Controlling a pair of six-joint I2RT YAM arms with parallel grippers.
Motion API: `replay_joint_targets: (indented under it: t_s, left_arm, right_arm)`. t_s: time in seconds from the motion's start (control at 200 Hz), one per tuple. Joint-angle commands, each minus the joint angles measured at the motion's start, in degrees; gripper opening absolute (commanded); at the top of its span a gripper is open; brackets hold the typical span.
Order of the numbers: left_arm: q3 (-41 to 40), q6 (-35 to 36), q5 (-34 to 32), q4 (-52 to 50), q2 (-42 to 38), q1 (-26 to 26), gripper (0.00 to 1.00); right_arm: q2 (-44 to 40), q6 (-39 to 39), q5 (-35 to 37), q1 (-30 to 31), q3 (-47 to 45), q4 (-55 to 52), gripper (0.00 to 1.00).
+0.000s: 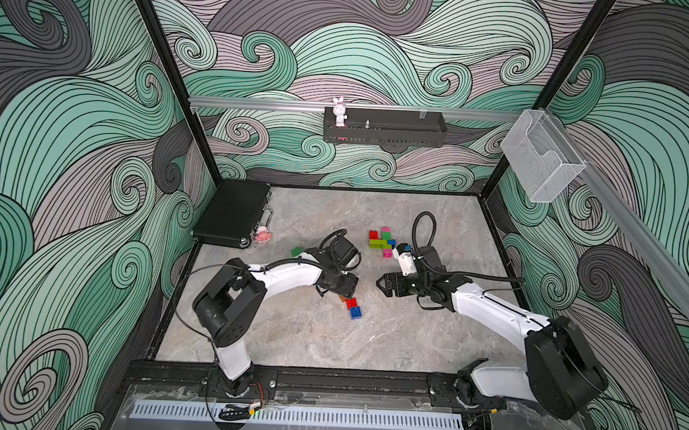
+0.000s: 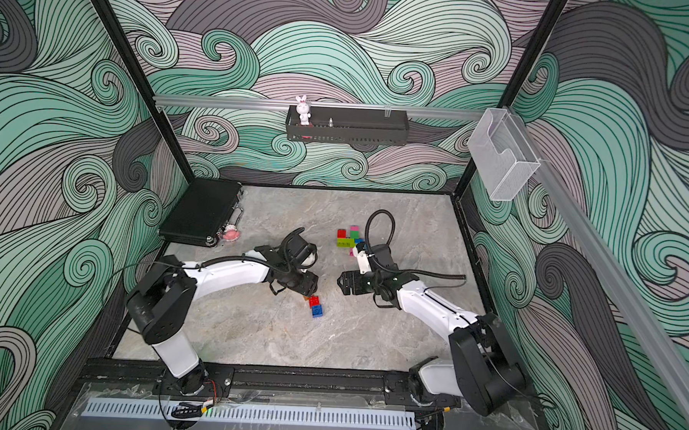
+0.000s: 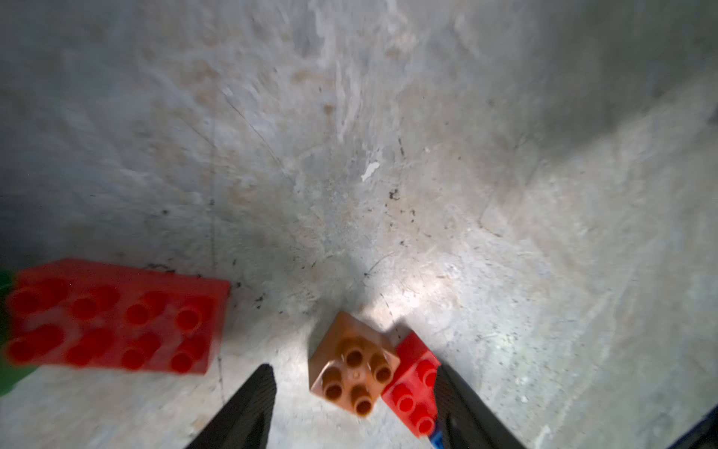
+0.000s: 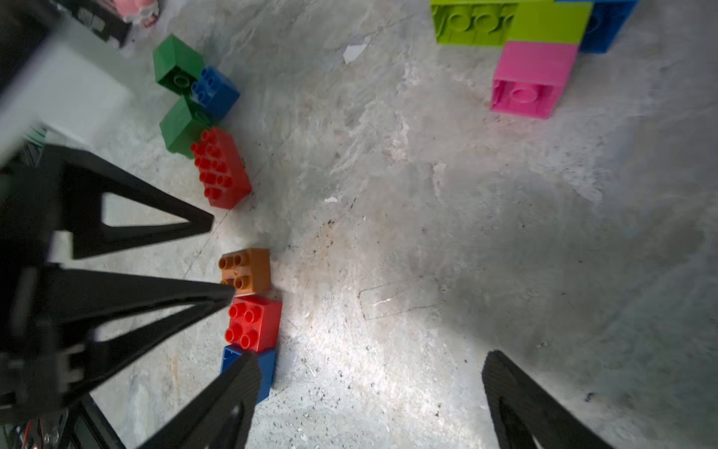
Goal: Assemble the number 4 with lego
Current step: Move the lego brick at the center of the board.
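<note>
Straddling orange brick [image 3: 351, 375], left gripper [image 3: 353, 365] spread, gripping nothing; right gripper [image 4: 373, 354] spread, empty

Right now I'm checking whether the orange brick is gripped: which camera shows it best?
Left wrist: the orange brick is close, studs up, between the left gripper's open fingers. Right wrist shows it smaller, a fingertip overlapping it. In both top views the gripper hides most.
</note>
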Motion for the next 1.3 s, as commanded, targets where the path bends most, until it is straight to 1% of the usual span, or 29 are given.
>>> replay_joint_targets:
  t_s: [0.0,0.075,0.13,0.175,0.195,0.265,0.275,0.285,0.3,0.36,0.425,0.515,0.56,0.635,0.656,0.706,0.811,0.891,0.941,1.006,1.081,1.111,1.156,1.246,1.291]
  left_arm:
    - [-0.9,-2.5,-7.5,1.4,-7.2,0.9,0.8]
    - [-2.3,-4.7,-12.1,0.2,-10.6,2.0,0.84]
    - [-3.4,-6.6,-14.8,-0.9,-12.7,3.3,0.86]
    - [-4.7,-8.0,-16.3,-1.6,-13.7,4.7,0.87]
    - [-5.3,-8.6,-16.9,-1.7,-15.7,5.2,0.88]
    - [-8.0,-10.3,-18.6,-1.7,-17.9,7.4,0.9]
    - [-8.3,-10.5,-18.7,-1.7,-18.2,7.7,0.91]
    - [-8.7,-10.6,-18.8,-1.6,-18.5,8.0,0.96]
    - [-9.2,-10.9,-19.2,-1.6,-18.9,8.4,0.98]
    - [-10.6,-11.9,-21.0,-2.0,-20.2,9.8,0.99]
    - [-11.5,-12.7,-23.0,-2.2,-21.3,10.6,0.98]
    - [-12.1,-14.7,-28.5,-2.4,-22.0,11.0,0.99]
    - [-12.0,-15.3,-30.5,-3.2,-22.1,11.1,0.99]
    - [-11.7,-15.2,-32.1,-3.9,-22.3,11.2,0.99]
    - [-11.7,-15.0,-32.2,-3.9,-22.4,11.2,0.99]
    - [-11.9,-14.9,-32.4,-3.8,-22.5,11.2,0.99]
    - [-12.1,-14.8,-32.3,-3.6,-22.6,11.2,0.99]
    - [-12.2,-15.4,-32.3,-3.7,-22.6,11.2,0.99]
    - [-12.2,-15.9,-32.2,-3.7,-22.6,11.3,0.99]
    - [-12.3,-16.8,-32.5,-3.9,-22.6,11.3,0.99]
    - [-12.7,-18.2,-33.3,-4.1,-22.9,11.7,0.99]
    - [-12.8,-18.8,-33.5,-4.2,-23.1,11.9,0.99]
    - [-13.3,-19.4,-34.1,-4.0,-23.6,12.1,0.99]
    - [-14.7,-20.3,-35.0,-3.6,-25.0,12.6,0.99]
    - [-15.8,-20.4,-35.2,-2.7,-26.1,12.9,0.99]
  right_arm:
    - [2.9,-0.8,0.2,3.8,3.3,-3.3,0.89]
    - [5.5,-0.4,1.9,7.3,5.9,-6.2,0.88]
    - [7.6,-1.5,2.8,9.8,8.1,-8.7,0.88]
    - [8.7,-2.6,3.3,11.9,9.3,-10.5,0.87]
    - [9.1,-3.2,3.5,12.7,9.7,-11.0,0.86]
    - [10.1,-4.1,5.3,15.5,10.5,-13.6,0.86]
    - [10.3,-4.2,5.6,15.8,10.5,-13.9,0.86]
    - [10.4,-4.3,6.0,16.1,10.5,-14.0,0.86]
    - [10.7,-4.3,6.6,16.7,10.7,-14.4,0.86]
    - [12.0,-4.3,9.3,18.2,10.9,-15.0,0.87]
    - [14.2,-5.1,9.1,19.3,11.8,-15.6,0.87]
    - [17.4,-6.1,9.4,21.1,14.0,-17.2,0.86]
    - [18.4,-6.2,10.8,22.0,14.7,-17.8,0.84]
    - [18.8,-3.7,17.0,22.2,15.4,-19.4,0.78]
    - [18.8,-2.8,19.7,22.1,15.4,-19.8,0.77]
    - [18.3,-0.7,23.9,21.5,15.4,-20.4,0.76]
    - [17.3,3.7,27.1,18.1,15.3,-21.2,0.76]
    - [16.6,5.0,28.1,16.0,15.2,-21.2,0.78]
    - [16.2,4.7,27.7,15.4,15.5,-21.2,0.78]
    - [15.1,2.7,24.8,15.2,15.7,-20.5,0.79]
    - [12.8,-0.4,18.2,15.4,15.1,-17.5,0.79]
    - [11.9,-2.2,14.6,15.7,14.9,-16.2,0.8]
    - [11.1,-3.8,12.2,16.2,15.3,-15.4,0.8]
    - [12.4,-6.8,8.1,17.5,18.0,-16.3,0.81]
    - [14.6,-7.4,8.0,18.4,20.8,-18.2,0.81]
